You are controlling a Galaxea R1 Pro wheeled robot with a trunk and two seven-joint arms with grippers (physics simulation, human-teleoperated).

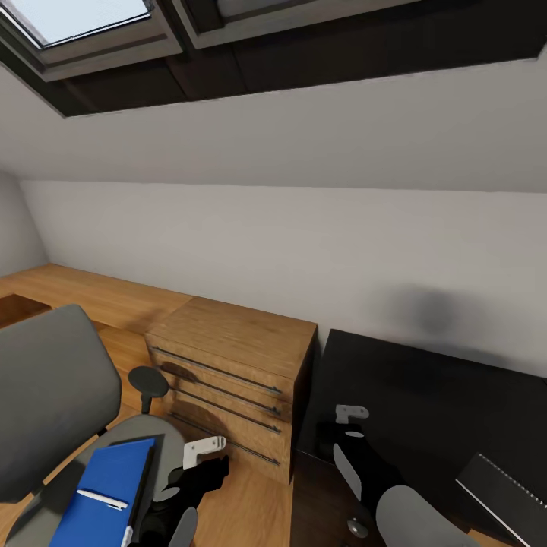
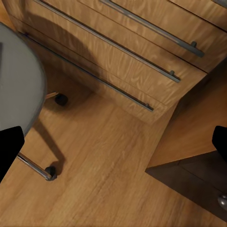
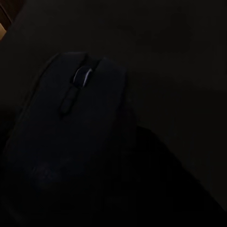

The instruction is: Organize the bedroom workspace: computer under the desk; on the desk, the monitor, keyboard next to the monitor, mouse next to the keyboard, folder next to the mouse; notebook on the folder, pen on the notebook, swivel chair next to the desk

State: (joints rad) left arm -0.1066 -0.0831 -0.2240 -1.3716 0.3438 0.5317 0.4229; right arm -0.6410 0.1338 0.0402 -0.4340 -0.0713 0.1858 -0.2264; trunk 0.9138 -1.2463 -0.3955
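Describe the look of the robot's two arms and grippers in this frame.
In the head view, both arms have glossy black housings with light grey shell panels. The left gripper and the right gripper each end in a small pale grey bracket-like piece. No cables or markings are visible.

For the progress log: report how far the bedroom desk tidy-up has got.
Done: nothing confirmed from these views. In hand: the dark rounded mouse sits close before the right gripper over the glossy black desk; grip unclear. Left: the bright blue flat folder, a white pen on it, lies on the grey upholstered swivel chair.
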